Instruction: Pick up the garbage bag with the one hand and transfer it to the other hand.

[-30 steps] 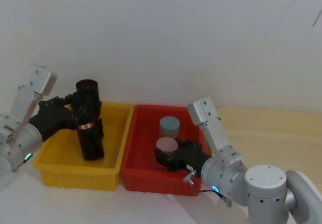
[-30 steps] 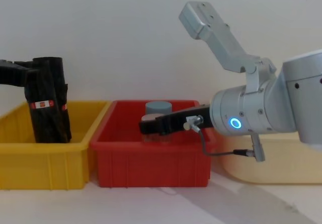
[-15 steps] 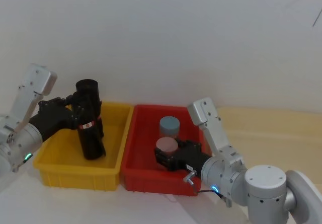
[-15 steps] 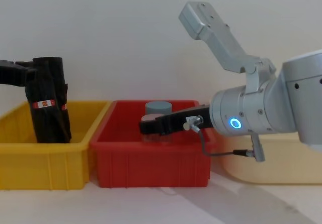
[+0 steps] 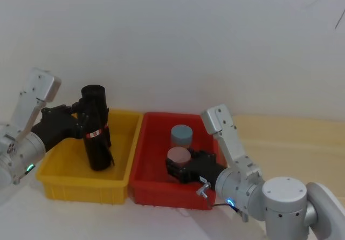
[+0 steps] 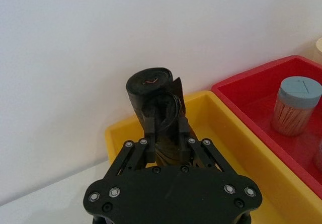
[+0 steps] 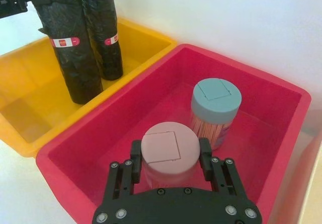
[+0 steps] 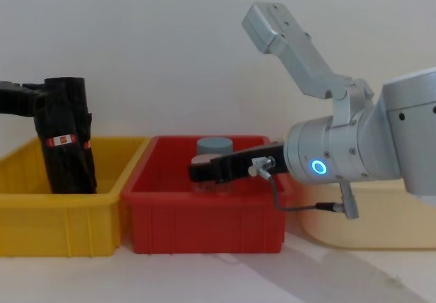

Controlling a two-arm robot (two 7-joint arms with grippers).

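Jaws of the left gripper (image 5: 81,120): clamped on the upper part of one garbage bag (image 5: 97,148), from the robot's left. Jaws of the right gripper (image 5: 178,167): spread wide, one on each side of the pink-lidded jar (image 5: 178,155), low inside the red bin (image 5: 161,196).

Counted: two black rolls, two jars, two bins, one cream tray (image 8: 381,214) at the far right.

Yellow bin (image 5: 81,189): both rolls, the held one and a second roll (image 7: 103,32) touching it. Red bin, just beside the yellow one on the tabletop (image 8: 204,276): the pink-lidded jar and a blue-lidded jar (image 5: 181,135) of thin sticks behind it.

Held roll: long axis close to upright, top end well above the bin rim and tipped slightly toward the left arm, lower end down inside the bin, red-and-white band around mid-height.
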